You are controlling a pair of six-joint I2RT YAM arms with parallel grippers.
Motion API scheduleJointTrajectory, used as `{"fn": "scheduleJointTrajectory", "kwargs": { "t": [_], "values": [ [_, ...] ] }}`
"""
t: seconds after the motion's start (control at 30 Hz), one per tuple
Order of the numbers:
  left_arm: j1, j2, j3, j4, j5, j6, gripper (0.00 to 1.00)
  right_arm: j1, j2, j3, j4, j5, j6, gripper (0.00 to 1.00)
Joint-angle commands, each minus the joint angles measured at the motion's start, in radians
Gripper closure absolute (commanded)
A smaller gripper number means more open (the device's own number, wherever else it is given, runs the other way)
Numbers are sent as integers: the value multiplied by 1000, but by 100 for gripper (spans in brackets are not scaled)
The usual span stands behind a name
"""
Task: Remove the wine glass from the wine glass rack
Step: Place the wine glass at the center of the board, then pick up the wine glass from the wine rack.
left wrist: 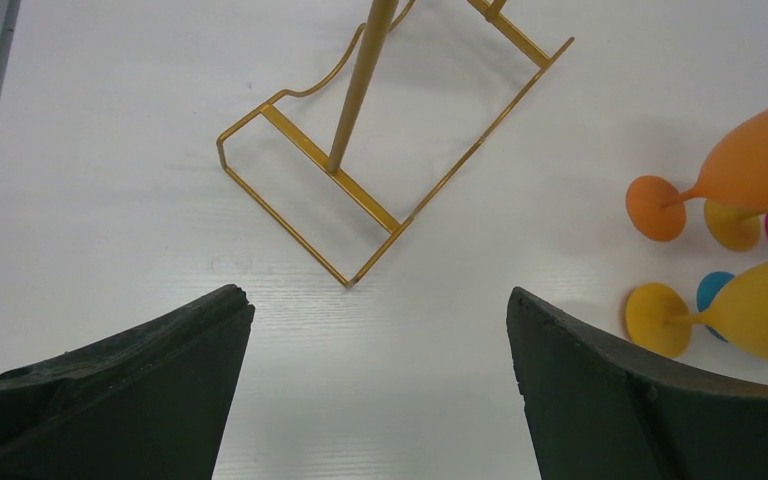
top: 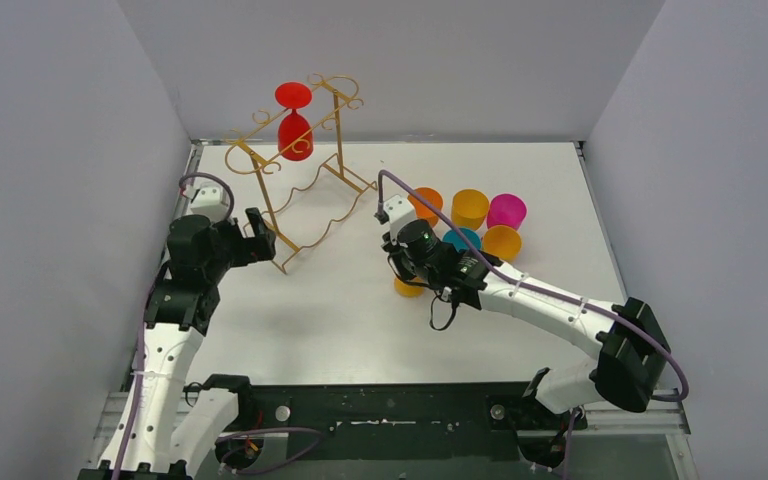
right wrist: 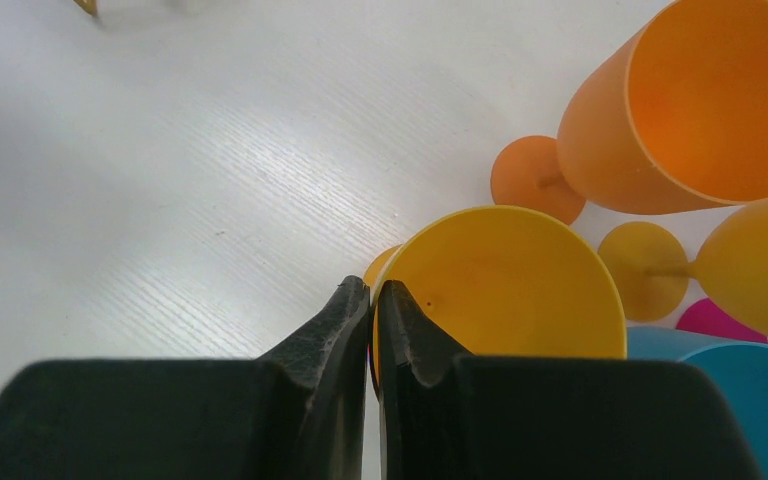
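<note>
The right tool is pinching the near rim of a yellow plastic wine glass. Its two black fingers are almost meeting, with only the thin wall between them, and the glass is sitting upright. Just right of and beyond it, an orange plastic glass, a teal glass and a pink glass are crowding together on the white worktop.

The left tool is gaping wide and gripping nothing, hovering over bare worktop just beside the near end of the gold wire wine glass rack. The red plastic wine glass is hanging upside down, foot uppermost, from the scroll hooks at the middle of the rack's top, well apart from both tools.
</note>
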Motion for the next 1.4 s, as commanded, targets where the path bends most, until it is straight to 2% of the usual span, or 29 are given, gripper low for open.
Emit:
{"fn": "scheduleJointTrajectory", "kwargs": {
  "t": [0.0, 0.13, 0.5, 0.67, 0.77, 0.83, 1.0, 1.1, 1.23, 1.3, 1.33, 1.37],
  "values": [
    [65, -23, 9, 38, 128, -83, 3, 4, 8, -12, 115, 117, -36, 100],
    [100, -21, 24, 57, 149, -166, 2, 1, 45, 2, 122, 202, -28, 100],
    [115, -19, 54, 77, 50, -237, 3, -32, 73, 12, 99, 108, 48, 96],
    [115, -10, 133, -15, -128, -183, 3, -34, 64, 28, 79, 89, 61, 86],
    [115, 7, 177, -44, -175, -145, 3, -34, 65, 44, 61, 78, 58, 79],
    [115, 21, 200, -42, -164, -117, 3, -33, 67, 76, 34, 73, 49, 74],
    [116, 72, 300, -41, -193, -50, 3, -34, 49, 139, -14, 48, 28, 71],
    [116, 121, 368, -43, -183, -25, 3, -35, 18, 137, 2, 40, 25, 64],
    [152, 193, 464, -45, -164, -8, 2, -35, -6, 153, -23, 42, 24, 62],
    [159, 227, 511, -33, -149, 9, 3, -34, -31, 138, -17, 27, 26, 58],
    [163, 246, 532, -28, -130, 15, 3, -35, -48, 114, 5, 20, 26, 49],
    [165, 264, 552, -22, -86, 25, 2, -36, -66, 83, 35, 10, 27, 46]
  ]
}}
